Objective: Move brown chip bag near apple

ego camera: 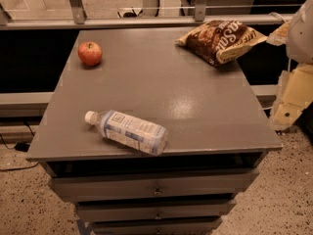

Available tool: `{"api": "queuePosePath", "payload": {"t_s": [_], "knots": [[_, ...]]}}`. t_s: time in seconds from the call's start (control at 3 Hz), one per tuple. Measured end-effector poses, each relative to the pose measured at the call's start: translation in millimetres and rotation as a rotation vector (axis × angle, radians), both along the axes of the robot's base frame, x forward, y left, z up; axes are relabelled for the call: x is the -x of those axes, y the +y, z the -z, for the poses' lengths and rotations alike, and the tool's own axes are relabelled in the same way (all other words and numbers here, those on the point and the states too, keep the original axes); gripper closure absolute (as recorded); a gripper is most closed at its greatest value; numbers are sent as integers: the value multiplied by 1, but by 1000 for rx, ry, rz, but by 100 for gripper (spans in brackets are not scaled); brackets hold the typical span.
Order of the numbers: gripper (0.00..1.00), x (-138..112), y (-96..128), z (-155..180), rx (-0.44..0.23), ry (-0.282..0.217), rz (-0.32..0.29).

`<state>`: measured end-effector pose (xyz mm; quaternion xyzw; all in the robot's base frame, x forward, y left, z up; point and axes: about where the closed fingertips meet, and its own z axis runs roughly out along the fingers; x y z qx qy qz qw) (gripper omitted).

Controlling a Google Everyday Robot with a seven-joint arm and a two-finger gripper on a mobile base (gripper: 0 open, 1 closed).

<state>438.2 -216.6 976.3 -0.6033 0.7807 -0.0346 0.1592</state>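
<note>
The brown chip bag [221, 40] lies flat at the far right corner of the grey cabinet top [161, 89], its cream end hanging over the right edge. The red apple [90, 53] sits at the far left of the top, well apart from the bag. My gripper [293, 99] is the cream-coloured part at the right edge of the view, beside the cabinet's right side. It is below and to the right of the bag and holds nothing that I can see. The white arm [301, 28] rises above it.
A clear plastic bottle [128, 131] with a white cap lies on its side near the front edge, left of centre. The cabinet has several drawers [156, 187] in front. A metal rail [146, 21] runs behind the top. Speckled floor lies all around.
</note>
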Motion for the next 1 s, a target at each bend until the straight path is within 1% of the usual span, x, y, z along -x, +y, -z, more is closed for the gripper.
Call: {"api": "queuePosePath", "payload": {"t_s": [0.33,0.67,1.0], "knots": [[0,0,0,0,0,0,0],[0,-3,0,3,-21,-5,-2],[0,-44,-12,40,-121,-16,52]]}}
